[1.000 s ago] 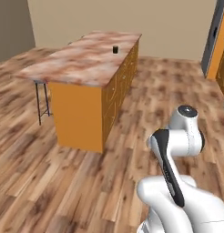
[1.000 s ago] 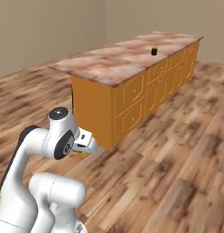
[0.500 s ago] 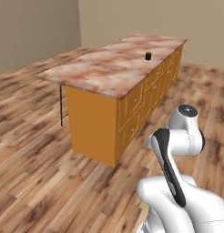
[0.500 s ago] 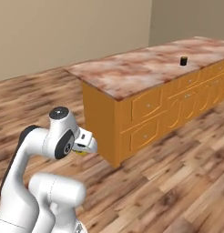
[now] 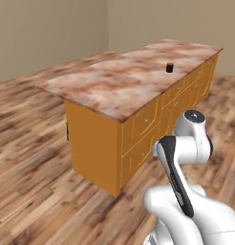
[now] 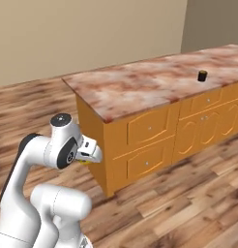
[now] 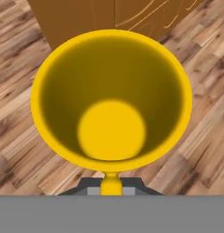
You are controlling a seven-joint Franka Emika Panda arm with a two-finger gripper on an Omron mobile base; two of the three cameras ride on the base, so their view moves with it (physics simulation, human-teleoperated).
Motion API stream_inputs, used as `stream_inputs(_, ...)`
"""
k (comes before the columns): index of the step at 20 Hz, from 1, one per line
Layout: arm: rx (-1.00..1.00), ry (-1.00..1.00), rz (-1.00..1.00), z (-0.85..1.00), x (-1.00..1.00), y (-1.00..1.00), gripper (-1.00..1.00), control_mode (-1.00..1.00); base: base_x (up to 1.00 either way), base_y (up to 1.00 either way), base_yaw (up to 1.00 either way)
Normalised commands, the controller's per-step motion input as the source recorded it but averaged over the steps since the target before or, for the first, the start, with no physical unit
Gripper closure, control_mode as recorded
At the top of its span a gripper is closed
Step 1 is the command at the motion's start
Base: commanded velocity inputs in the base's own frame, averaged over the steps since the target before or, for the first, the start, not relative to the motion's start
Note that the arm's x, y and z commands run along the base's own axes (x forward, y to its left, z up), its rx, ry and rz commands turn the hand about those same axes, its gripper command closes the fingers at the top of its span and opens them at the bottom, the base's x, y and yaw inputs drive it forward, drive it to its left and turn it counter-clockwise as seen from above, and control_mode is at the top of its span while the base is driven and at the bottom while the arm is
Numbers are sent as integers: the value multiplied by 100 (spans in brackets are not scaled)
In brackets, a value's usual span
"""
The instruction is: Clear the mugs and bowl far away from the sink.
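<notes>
Fingers: the two dark fingers [image 7: 92, 184] stand narrow, pinched on the thin rim of the bowl [image 7: 111, 100]; a short strip of that yellow rim sits between them in the hand view.
Bowl: round and flaring, with a smooth glossy yellow inside that darkens to olive down the wall and ends in a flat, bright round bottom. It hangs from the fingers above the floor, off the table, with the base of the cabinet at the top of the hand view. In the right base view a small yellow edge of it peeps out under the white hand, just beside the near corner of the table.
Mug: a small black cylinder [image 5: 170, 67] stands upright on the far part of the table top, near the edge over the drawers, well apart from the bowl.
Table: a long island [image 5: 114, 83] with a flat slab top of mottled pink, brown and cream stone. Its body is plain orange wood, with framed drawer fronts, small round knobs and arch-panelled doors on the long side and a smooth bare panel at the near end.
Floor: long wood planks [image 5: 28, 158] in mixed brown and reddish tones, with a clear grain.
Arm: smooth white rounded shells [image 6: 41, 150] with dark joints, folded close in front of the near corner of the table.
Walls: plain, matte beige [image 6: 92, 34].
</notes>
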Motion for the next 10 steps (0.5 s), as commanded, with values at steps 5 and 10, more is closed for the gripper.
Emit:
stream_inputs(5, 0, 0, 0, 0, 0, 0, 100, 100, 52, -100, 16)
stream_inputs(10, 0, 0, 0, 0, 0, 0, 100, 100, 42, -100, 2)
